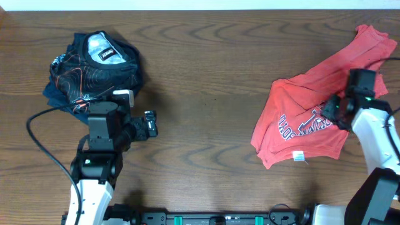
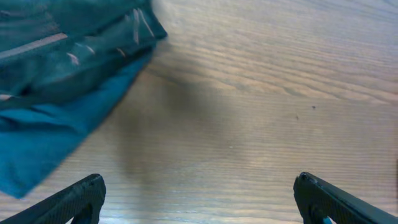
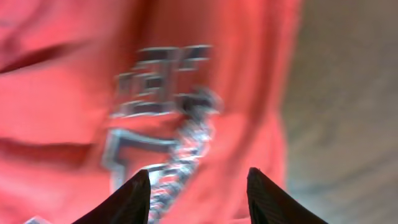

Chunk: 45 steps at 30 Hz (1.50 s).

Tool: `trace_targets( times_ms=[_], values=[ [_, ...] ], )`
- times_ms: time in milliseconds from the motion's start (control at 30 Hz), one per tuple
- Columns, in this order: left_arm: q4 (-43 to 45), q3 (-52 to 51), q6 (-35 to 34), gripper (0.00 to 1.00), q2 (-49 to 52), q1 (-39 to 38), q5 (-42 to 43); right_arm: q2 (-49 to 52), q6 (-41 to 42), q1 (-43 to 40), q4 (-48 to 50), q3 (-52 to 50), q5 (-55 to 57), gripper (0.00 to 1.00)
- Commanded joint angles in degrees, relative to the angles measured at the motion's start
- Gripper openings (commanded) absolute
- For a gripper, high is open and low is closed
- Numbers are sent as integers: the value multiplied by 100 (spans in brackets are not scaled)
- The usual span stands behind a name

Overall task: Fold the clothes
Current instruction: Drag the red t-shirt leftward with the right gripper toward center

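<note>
- While the red shirt (image 1: 300,119) lay crumpled on the right of the table (image 1: 206,75), the right gripper (image 3: 199,171) hung over its lettering (image 3: 168,81), fingers (image 3: 134,199) apart, empty.
- The left gripper (image 2: 198,180) gaped empty near the dark garment (image 1: 94,62).

Chest lettering (image 1: 304,127): dark, white-outlined characters on the coral-red T-shirt (image 1: 300,94). They are creased and partly folded under in the overhead view and motion-blurred in the right wrist view, so no word can be read.
Hem tag (image 1: 299,156): small white tag at the T-shirt's lower edge, print too small to read.
Neck label (image 1: 104,54): dark patch inside the collar of the navy garment (image 1: 81,78), print illegible.
</note>
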Motion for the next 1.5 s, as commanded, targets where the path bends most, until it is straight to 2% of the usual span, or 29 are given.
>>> trace_targets(
  times_ms=[0,167,233,500,733,833,867,967,1000,1100,1200,1400,1467],
  values=[
    [149,138,-68,98,330,-195,503,-59,142,-352,-61,-96,269,48],
    [483,140,-83,98,1008,-820,505,-46,142,-815,4,-387,264,48],
    [634,140,-83,98,1276,-1106,501,-46,140,-911,76,-527,234,43],
    [1432,140,-343,98,2277,-2205,494,-46,140,-920,721,-1211,-131,41],
    [2083,140,-586,98,2734,-2739,494,-46,136,-922,1259,-1821,-238,39],
    [2299,140,-603,98,2903,-2914,496,-46,140,-916,1329,-1976,-293,32],
    [2352,140,-636,98,2968,-2975,494,-46,140,-916,1342,-2015,-361,27],
    [2387,140,-761,98,3119,-3108,494,-46,127,-911,1327,-2072,-780,4],
    [2387,140,-772,98,3150,-3141,496,-46,46,-901,1311,-2081,-999,1],
    [2524,140,-774,98,3191,-3224,498,-46,-334,-815,1314,-2085,-1593,1],
    [2859,140,-841,98,3191,-3268,496,-46,-374,-702,1233,-2085,-1838,1],
    [3375,140,-1652,98,3324,-3274,527,-46,-376,-341,807,-2085,-2361,1],
    [3576,140,-1687,98,3460,-3283,752,-46,-376,-111,691,-2085,-2391,1]
  ],
)
